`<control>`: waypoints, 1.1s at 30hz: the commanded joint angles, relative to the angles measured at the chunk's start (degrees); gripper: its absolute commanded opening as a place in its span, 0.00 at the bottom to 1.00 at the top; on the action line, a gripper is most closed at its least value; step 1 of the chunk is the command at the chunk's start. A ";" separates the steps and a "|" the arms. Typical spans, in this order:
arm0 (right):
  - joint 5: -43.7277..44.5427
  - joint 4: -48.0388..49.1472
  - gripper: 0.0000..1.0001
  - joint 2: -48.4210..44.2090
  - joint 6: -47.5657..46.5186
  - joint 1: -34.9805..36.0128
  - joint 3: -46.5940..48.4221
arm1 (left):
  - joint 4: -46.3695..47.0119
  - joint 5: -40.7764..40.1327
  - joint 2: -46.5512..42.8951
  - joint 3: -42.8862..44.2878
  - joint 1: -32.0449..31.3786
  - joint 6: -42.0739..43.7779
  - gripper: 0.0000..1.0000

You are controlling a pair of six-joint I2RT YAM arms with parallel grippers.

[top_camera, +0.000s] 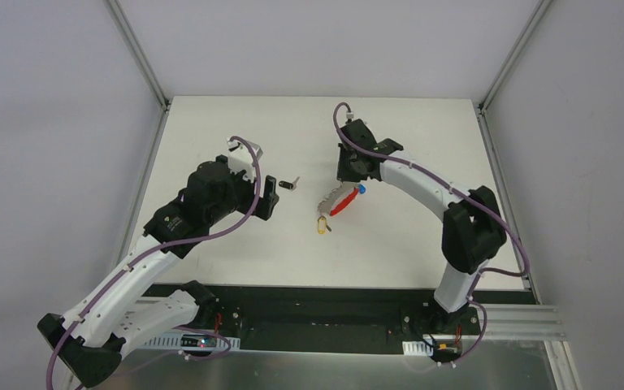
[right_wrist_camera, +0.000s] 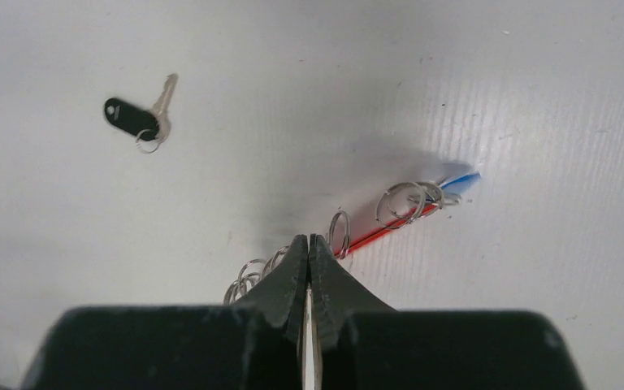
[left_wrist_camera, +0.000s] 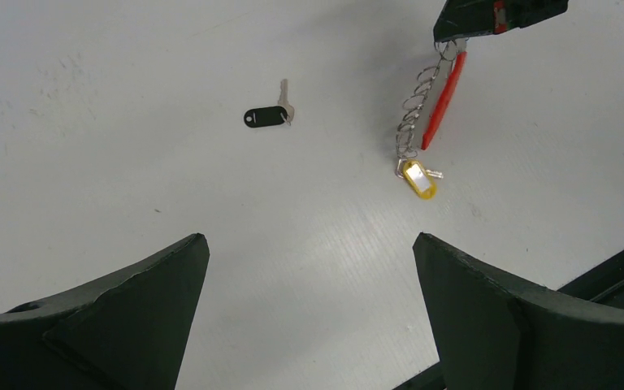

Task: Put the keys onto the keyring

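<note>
Above the middle of the white bench [top_camera: 439,130] hangs the keyring [left_wrist_camera: 413,114], a loose chain of thin silver wire rings. A curved red strap [left_wrist_camera: 443,101] runs alongside it, and a small yellow tag [left_wrist_camera: 417,179] sits at the end nearer the front edge. The right arm's fingers [right_wrist_camera: 291,280] are pressed together on this chain towards its far end. They appear to nip one wire ring between the tips, though the wire is too fine to make out inside the pinch. Just beyond them a blue-headed key [right_wrist_camera: 463,180] shows at the strap's tip; I cannot tell whether it is threaded on.

The small metal key with the black plastic head [left_wrist_camera: 266,116] lies flat and alone, apart from the chain towards the left edge, with a little wire loop [right_wrist_camera: 148,145] at its head. The left arm's fingers [left_wrist_camera: 146,309] stand wide apart above the bench, holding nothing, to the left of that key.

That key is likely light and may skate on the smooth surface. Its blade is thin and slick, so the thicker plastic head looks the better place to grip, leaving the loop free. The chain will be floppy from link to link, yet each ring is springy and stiff. It probably needs holding close beside the ring being opened.
</note>
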 commanded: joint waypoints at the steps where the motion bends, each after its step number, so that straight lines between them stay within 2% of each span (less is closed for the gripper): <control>1: -8.01 1.98 0.00 -8.50 -5.16 0.30 -0.70 | 2.32 2.94 -1.92 -0.29 -0.33 1.56 0.99; 8: -22.22 -5.05 0.00 -12.95 -10.94 0.34 4.00 | 3.16 11.37 -4.48 -0.17 -0.33 2.43 0.99; 15: -35.28 -14.27 0.00 -15.48 -16.85 1.16 11.83 | 4.82 25.56 -5.29 0.64 -0.33 1.64 0.99; 26: -41.90 -19.31 0.00 -19.45 -22.49 7.45 17.42 | 10.10 33.86 -6.82 1.73 -0.33 -2.86 0.94; 33: -42.98 -23.10 0.00 -19.63 -23.91 11.11 22.41 | 16.45 40.93 -8.41 0.98 -0.33 -6.90 0.83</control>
